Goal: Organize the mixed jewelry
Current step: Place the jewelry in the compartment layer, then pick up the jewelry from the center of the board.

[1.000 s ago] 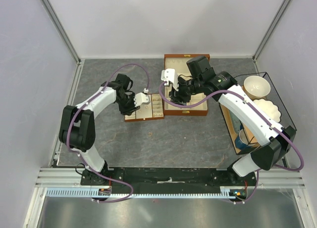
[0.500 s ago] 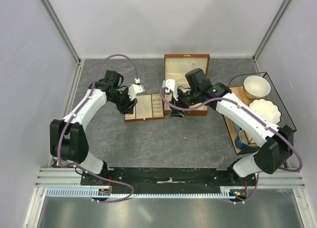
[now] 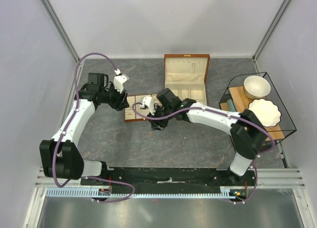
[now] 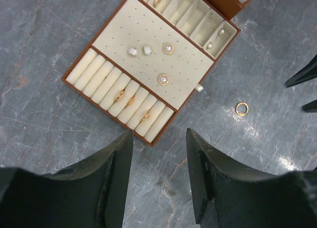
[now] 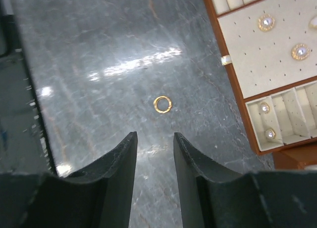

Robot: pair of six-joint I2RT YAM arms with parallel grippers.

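My right pincer [image 5: 154, 137] is open and empty. It has swung away from the box [image 3: 186, 69] and now hangs over a gold ring [image 5: 162, 104], alone on the table [image 5: 99, 39] beside the tray [image 5: 247, 54]. My left pincer [image 4: 158, 134], open too, has pulled back. The ring looks next.

Dark grey table [image 3: 198, 139], marbled with pale veins and white glare. The ring [image 5: 162, 104] on it is gold. The tray [image 4: 124, 34] has a brown rim and cream lining, its flat pad dotted with a grid of tiny holes. Studs [image 4: 168, 48] are gold-rimmed with pale centres. The box [image 3: 186, 55] is brown wood, cream inside. Arms [image 3: 74, 121] are white with black joints, cables [image 3: 95, 54] purple, fingers [image 5: 119, 173] black. Cream bowls [image 3: 256, 86] sit in a black wire rack [image 3: 237, 92] with a tan shelf.
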